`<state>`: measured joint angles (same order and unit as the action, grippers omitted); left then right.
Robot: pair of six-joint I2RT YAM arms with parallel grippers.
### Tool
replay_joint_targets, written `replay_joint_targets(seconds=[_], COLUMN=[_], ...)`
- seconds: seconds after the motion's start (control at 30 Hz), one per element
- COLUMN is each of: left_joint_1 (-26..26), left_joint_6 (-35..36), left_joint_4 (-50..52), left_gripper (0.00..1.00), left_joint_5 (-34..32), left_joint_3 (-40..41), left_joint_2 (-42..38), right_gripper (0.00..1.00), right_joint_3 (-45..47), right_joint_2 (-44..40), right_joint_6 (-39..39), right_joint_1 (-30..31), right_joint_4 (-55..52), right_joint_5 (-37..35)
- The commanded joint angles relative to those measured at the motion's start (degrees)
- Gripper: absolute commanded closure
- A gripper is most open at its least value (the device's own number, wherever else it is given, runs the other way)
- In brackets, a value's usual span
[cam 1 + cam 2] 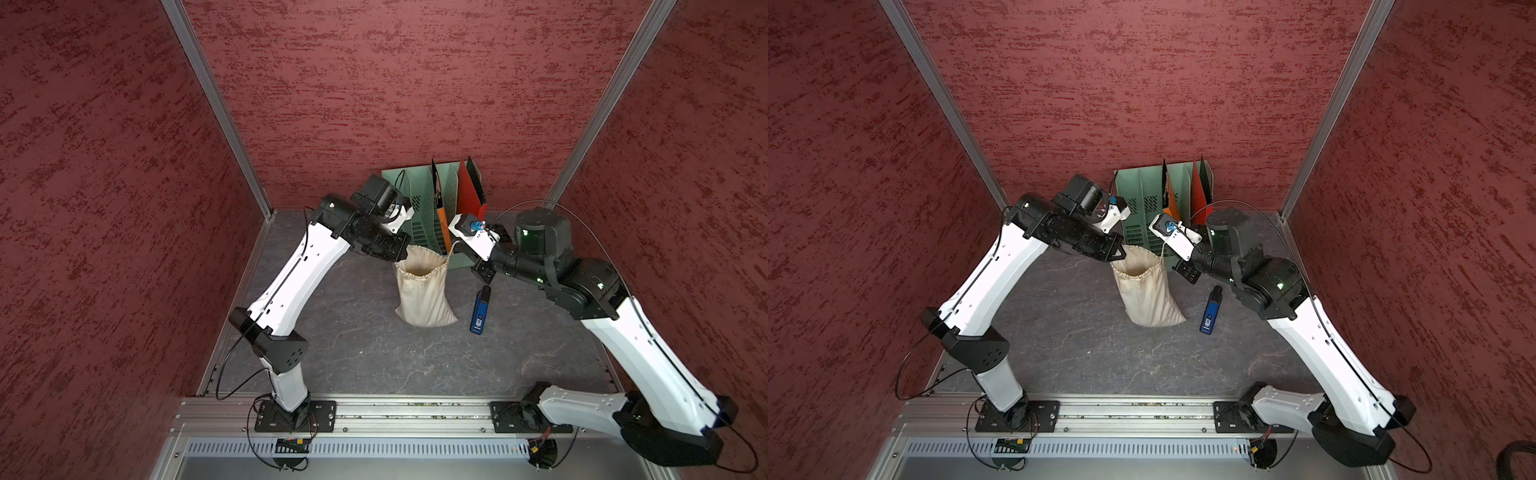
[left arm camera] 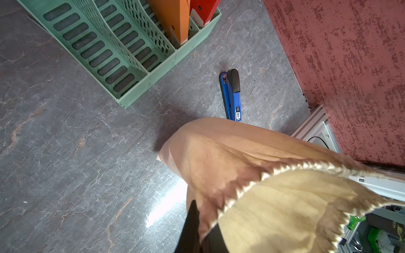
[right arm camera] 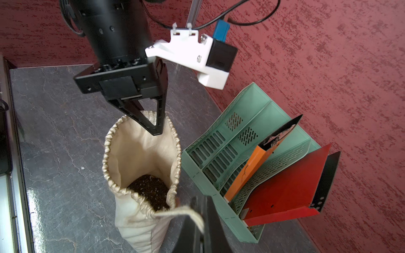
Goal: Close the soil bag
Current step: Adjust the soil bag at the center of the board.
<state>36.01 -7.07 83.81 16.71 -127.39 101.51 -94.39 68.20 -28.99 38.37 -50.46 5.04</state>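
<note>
The soil bag (image 1: 424,295) stands upright on the table (image 1: 365,357) just in front of the green file rack (image 1: 417,199), its gathered mouth wide open over dark soil (image 3: 151,188). The left end effector (image 3: 156,129), jaws pressed together, pinches the mouth's rim. The right end effector (image 3: 200,221), also in front of the rack, is clamped on the drawstring cord (image 3: 175,213). A blue stapler (image 1: 480,309) lies near the rack's front corner.
</note>
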Motion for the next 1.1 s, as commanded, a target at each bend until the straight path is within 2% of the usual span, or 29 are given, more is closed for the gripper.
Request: replay_joint_targets(seconds=[0.0, 0.07, 0.2, 0.4, 0.53, 0.67, 0.8, 1.07], left_joint_1=[-0.2, -0.3, -0.7, -0.9, -0.7, 0.2, 1.0, 1.0], left_joint_6=[0.2, 0.4, 0.5, 0.2, -1.0, -1.8, -2.6, -4.3], left_joint_4=[0.2, 0.6, 2.2, 1.5, 0.6, -1.9, -4.1, -6.4], left_gripper=[1.0, 1.0, 1.0, 1.0, 1.0, 1.0, 1.0, 1.0], left_joint_5=[1.5, 1.5, 1.3, 1.9, 2.5, 2.5, 2.5, 1.8], left_joint_3=[-1.7, -2.4, -4.2, -3.5, -2.9, -0.3, 3.6, 8.6], left_joint_2=[0.6, 0.8, 1.5, 1.7, 1.7, 0.7, -0.6, -3.6], right_gripper=[1.0, 1.0, 1.0, 1.0, 1.0, 1.0, 1.0, 1.0], right_joint_3=[-1.0, -0.5, -5.5, 2.7, 0.2, -0.5, 7.6, 3.3], right_joint_2=[-1.3, -1.7, -1.5, -1.9, -2.8, -3.8, -3.7, -4.4], right_joint_6=[-0.6, -0.8, -0.4, 4.3, 5.9, 6.7, 9.4, 6.3], right_joint_1=[-0.3, -0.2, -0.3, -0.3, -0.2, -0.3, -0.2, -0.3], right_joint_4=[0.7, 0.5, 0.7, 3.5, 5.6, 8.1, 9.2, 9.6], right_joint_5=[2.2, 1.5, -1.7, 1.0, 0.3, -0.2, 2.5, -1.3])
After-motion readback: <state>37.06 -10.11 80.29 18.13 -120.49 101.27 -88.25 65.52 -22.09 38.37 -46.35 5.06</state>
